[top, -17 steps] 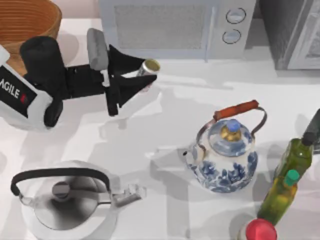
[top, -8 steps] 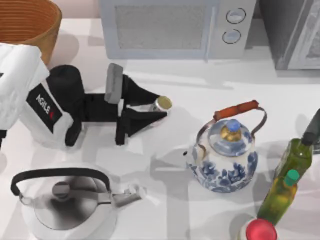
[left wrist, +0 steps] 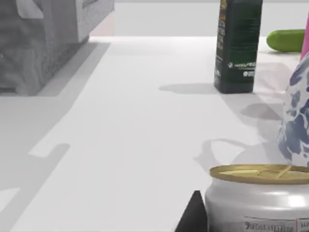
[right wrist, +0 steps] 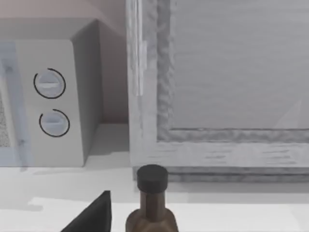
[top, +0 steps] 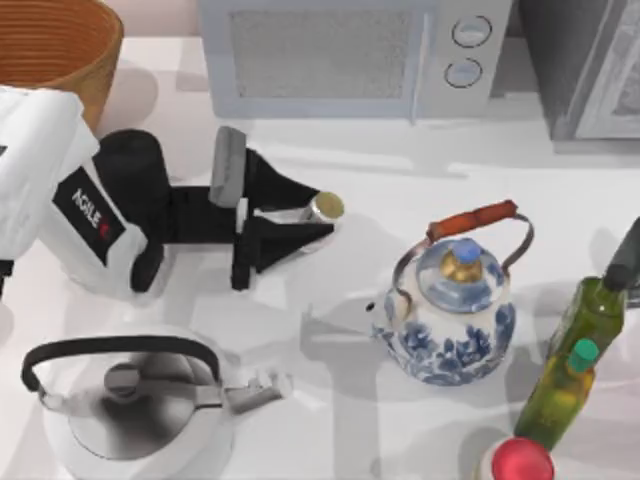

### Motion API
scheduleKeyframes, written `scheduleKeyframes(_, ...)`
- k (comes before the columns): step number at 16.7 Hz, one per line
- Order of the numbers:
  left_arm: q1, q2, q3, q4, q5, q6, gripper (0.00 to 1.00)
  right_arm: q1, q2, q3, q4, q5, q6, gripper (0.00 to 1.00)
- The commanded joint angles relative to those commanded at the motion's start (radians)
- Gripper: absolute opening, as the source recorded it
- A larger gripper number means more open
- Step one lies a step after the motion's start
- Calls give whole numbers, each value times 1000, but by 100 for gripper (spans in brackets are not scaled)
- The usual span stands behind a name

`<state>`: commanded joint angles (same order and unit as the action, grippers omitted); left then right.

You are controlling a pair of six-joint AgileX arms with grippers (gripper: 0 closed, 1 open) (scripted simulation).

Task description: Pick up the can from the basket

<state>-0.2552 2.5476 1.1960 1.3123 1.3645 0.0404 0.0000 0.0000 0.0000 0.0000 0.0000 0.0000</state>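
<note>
Top view shows the can (top: 322, 208) gripped between the two black fingers of the left pincer (top: 305, 215), clear of the basket (top: 60, 45) at the far left corner and held out over the bare white desk (top: 340, 290) in front of the microwave (top: 350, 55). Its gold end faces up, the blue-and-white kettle (top: 450, 315) nearby. Left wrist view has the can (left wrist: 258, 198) close, so the hold looks secure. The right pincer (right wrist: 91, 215) sits parked near the bottles; I cannot tell its state

Bare table (top: 400, 200) before microwave (top: 340, 50)
</note>
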Motion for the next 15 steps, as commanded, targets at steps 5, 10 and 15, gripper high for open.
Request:
scheduleKeyframes(5,0,0,0,0,0,0,68,0,0,0,0,0,0,100)
scheduleKeyframes(10,0,0,0,0,0,0,100,0,0,0,0,0,0,100)
scheduleKeyframes(15,0,0,0,0,0,0,100,0,0,0,0,0,0,100)
